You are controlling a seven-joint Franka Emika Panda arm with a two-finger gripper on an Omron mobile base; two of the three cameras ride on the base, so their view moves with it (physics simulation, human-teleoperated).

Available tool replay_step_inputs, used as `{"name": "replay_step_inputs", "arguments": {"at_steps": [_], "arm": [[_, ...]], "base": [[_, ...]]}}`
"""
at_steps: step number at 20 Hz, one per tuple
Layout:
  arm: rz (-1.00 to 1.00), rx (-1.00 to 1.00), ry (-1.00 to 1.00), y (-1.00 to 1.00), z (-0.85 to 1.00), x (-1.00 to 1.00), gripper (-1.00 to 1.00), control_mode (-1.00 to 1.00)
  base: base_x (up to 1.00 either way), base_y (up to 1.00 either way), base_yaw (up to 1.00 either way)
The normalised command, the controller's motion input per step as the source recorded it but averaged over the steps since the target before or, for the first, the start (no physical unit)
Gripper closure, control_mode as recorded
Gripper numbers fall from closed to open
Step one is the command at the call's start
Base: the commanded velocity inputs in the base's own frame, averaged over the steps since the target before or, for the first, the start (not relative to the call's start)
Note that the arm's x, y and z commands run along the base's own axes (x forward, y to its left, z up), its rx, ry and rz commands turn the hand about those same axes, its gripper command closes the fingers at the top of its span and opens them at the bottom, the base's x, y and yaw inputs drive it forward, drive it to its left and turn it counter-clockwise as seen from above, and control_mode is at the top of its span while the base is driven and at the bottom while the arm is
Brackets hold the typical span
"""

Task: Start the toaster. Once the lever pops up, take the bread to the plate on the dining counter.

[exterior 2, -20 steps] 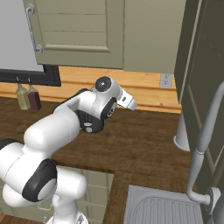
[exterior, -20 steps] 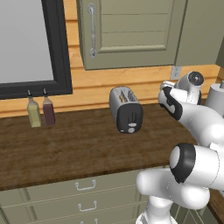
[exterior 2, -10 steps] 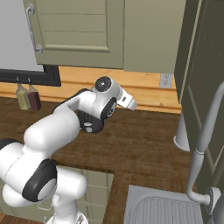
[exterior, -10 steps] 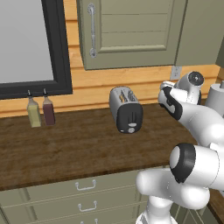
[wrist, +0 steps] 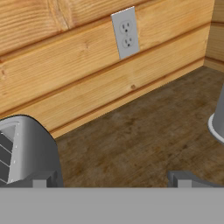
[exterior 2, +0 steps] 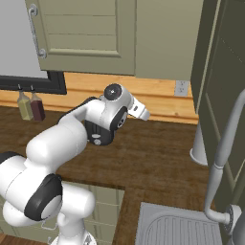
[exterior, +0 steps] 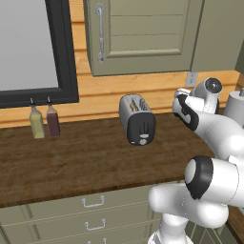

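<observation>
The toaster [exterior: 137,119] is started: it sits on the counter [exterior: 86,162] with its lever down, and the gripper [wrist: 111,178] hovers beside it, jaws spread wide and empty.

I see a dark wood-grain bench [exterior: 86,162] running along the plank wall above green drawer fronts. On it the silver toaster [exterior: 137,118] stands near the back, its black end panel facing me, and two small bottles [exterior: 44,121] stand side by side at the wall, well to the toaster's left. From the right base view, a grey sink basin [exterior 2: 184,228] is set into the bench at the right, and a pale cylinder [exterior 2: 198,146] stands there by the wall.
</observation>
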Motion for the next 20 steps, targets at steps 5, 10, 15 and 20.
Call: {"name": "replay_step_inputs", "arguments": {"at_steps": [5, 10, 15, 20], "arm": [[0.00, 0.00, 0.00, 0.00, 0.00, 0.00, -1.00, -1.00], [0.00, 0.00, 0.00, 0.00, 0.00, 0.00, -1.00, -1.00], [0.00, 0.00, 0.00, 0.00, 0.00, 0.00, -1.00, -1.00], [0.00, 0.00, 0.00, 0.00, 0.00, 0.00, -1.00, -1.00]], "base": [[0.00, 0.00, 0.00], [0.00, 0.00, 0.00], [0.00, 0.00, 0.00], [0.00, 0.00, 0.00]]}}
